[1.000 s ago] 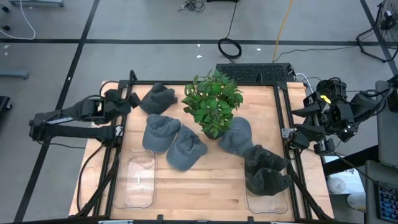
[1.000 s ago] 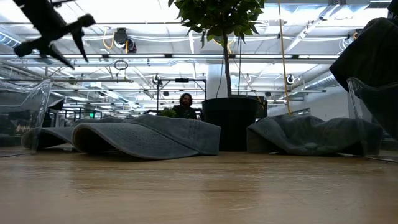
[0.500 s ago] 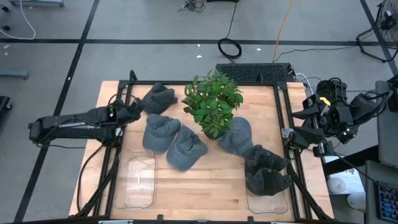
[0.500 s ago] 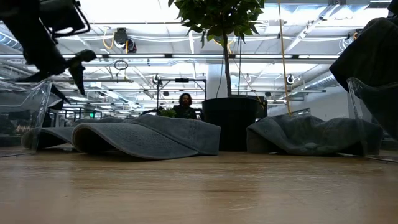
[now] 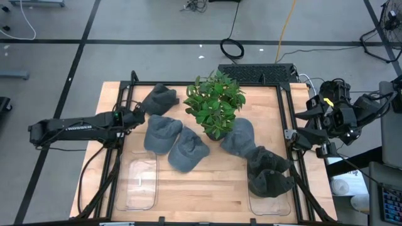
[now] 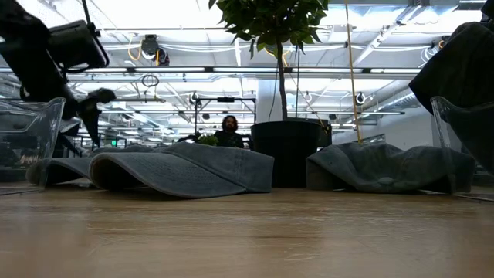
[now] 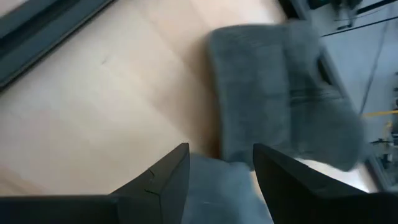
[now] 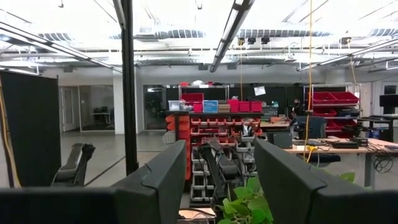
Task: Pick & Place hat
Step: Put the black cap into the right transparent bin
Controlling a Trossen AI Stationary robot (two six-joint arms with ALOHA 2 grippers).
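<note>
Several grey hats lie on the wooden table around a potted plant (image 5: 215,103). A dark hat (image 5: 160,99) lies at the far left and two blue-grey hats (image 5: 162,133) (image 5: 187,149) lie side by side nearer the middle. A fourth hat (image 5: 239,139) lies right of the pot. My left gripper (image 5: 138,117) is open, low over the table between the dark hat (image 7: 280,106) and the nearest blue-grey hat's left edge (image 7: 217,186), touching neither. It also shows at the left of the low view (image 6: 89,116). My right gripper (image 5: 312,114) is open, raised beyond the table's right edge.
A clear bin (image 5: 139,183) stands at the near left. A second clear bin (image 5: 270,204) at the near right holds dark hats (image 5: 269,176). Black frame rails (image 5: 116,157) run along both table sides. A person (image 6: 229,131) sits in the room far behind.
My left gripper has come down from high above the table's left side to just over the tabletop. It moved toward the blue-grey hat and rolled about its own axis, with its fingers kept apart. The hats have not moved.
</note>
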